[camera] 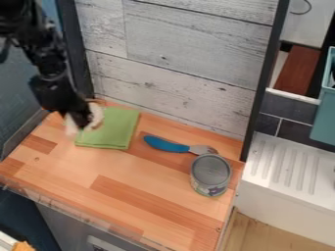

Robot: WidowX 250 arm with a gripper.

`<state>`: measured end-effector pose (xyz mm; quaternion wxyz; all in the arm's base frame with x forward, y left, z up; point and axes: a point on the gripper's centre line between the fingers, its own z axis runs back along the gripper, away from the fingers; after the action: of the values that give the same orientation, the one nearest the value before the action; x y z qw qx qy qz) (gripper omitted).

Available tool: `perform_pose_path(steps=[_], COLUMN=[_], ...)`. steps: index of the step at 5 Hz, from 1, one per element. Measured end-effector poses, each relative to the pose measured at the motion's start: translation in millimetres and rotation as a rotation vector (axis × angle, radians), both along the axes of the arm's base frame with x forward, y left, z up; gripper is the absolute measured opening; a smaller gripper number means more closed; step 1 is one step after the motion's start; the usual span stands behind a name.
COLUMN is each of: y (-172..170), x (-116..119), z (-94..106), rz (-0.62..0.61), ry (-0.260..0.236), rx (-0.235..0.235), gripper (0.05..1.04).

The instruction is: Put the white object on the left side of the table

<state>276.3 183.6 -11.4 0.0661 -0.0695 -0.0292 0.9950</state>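
Weathered pale planks [196,49] stand behind a butcher-block table [124,196] of light and reddish wood strips, between two dark upright posts. The black gripper [83,119] hangs down at the table's left rear, right over the white object [97,115], which shows on both sides of it. Whether it has the object clasped or released cannot be told, since the black parts cover the middle of the piece.

That white object is at the table's left rear, by the left edge of a folded green cloth [116,131], partly in front of it as seen here. Its shape is half hidden, so neither its long axis nor the way it points can be made out.

To the right of the cloth is a utensil with a blue handle [166,144], the handle toward the cloth and its metal end [202,149] toward the right, just behind a can [210,175]. The can stands upright near the table's right edge, its round grey top facing up.

Beyond that edge is a white ribbed drainboard [288,164], with dark tiles [288,105] behind it, a red-brown panel [298,69] above them and a teal container [325,117] at the far right.
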Motion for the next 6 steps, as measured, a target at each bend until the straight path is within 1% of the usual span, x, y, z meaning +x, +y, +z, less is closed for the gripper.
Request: perform_pose_path(steps=[1, 2, 3, 4, 5, 6], y=[27.0, 37.7, 46.3, 53.3, 55.0, 52.0], x=[-16.9, -24.9, -29.2, -30.4, -30.0, -30.1], z=[-12.7, -30.2, -51.5, -61.3, -62.8, -63.1], rz=[0.104, 0.146, 0.164, 0.174, 0.186, 0.194], ry=[0.037, 0.068, 0.118, 0.149, 0.157, 0.159], rx=[-0.002, 0.032, 0.050, 0.050, 0.050, 0.031], gripper=[0.572, 0.572, 0.572, 0.572, 0.606, 0.912])
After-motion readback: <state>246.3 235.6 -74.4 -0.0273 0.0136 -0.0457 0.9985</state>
